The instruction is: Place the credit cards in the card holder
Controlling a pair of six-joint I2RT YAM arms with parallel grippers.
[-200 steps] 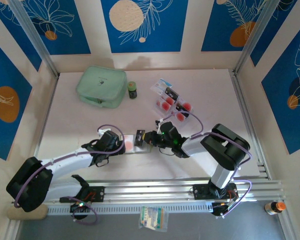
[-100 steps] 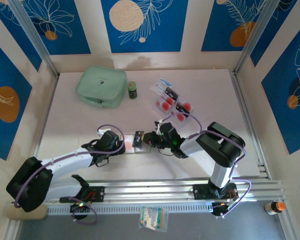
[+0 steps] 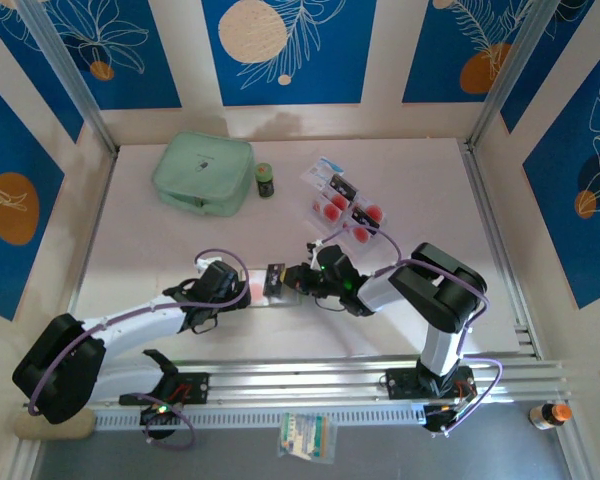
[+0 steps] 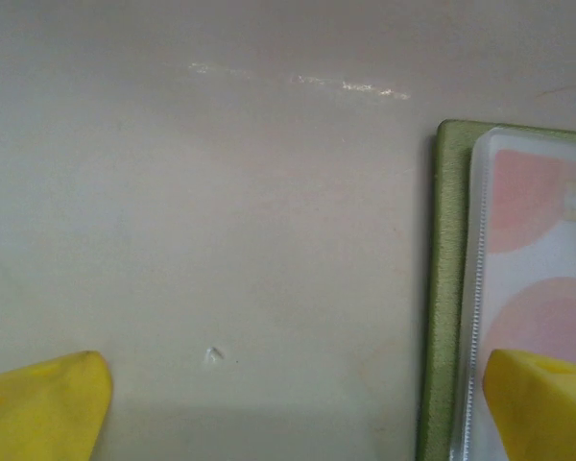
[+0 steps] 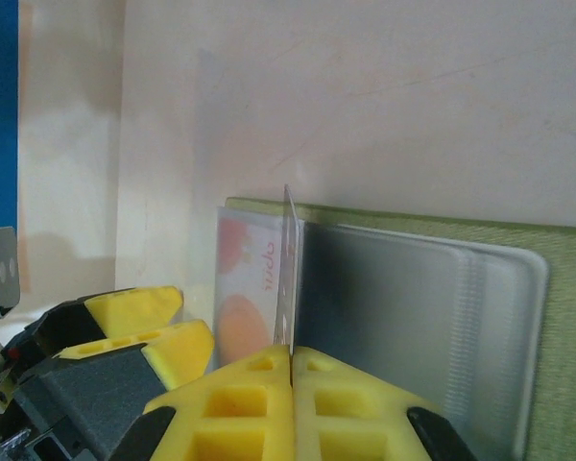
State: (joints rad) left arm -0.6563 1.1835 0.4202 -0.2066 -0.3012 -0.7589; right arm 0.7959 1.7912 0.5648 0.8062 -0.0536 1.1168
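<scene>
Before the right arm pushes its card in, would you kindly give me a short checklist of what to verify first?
1. The right gripper is shut on a credit card held on edge: ok.
2. The card holder lies open with its clear sleeves facing up: ok.
3. The card's edge is lined up with a sleeve mouth: cannot tell.
4. The left gripper is open, with one fingertip over the holder to steady it; whether it actually presses down: cannot tell.
5. The other credit cards lie apart from both arms: ok.
</scene>
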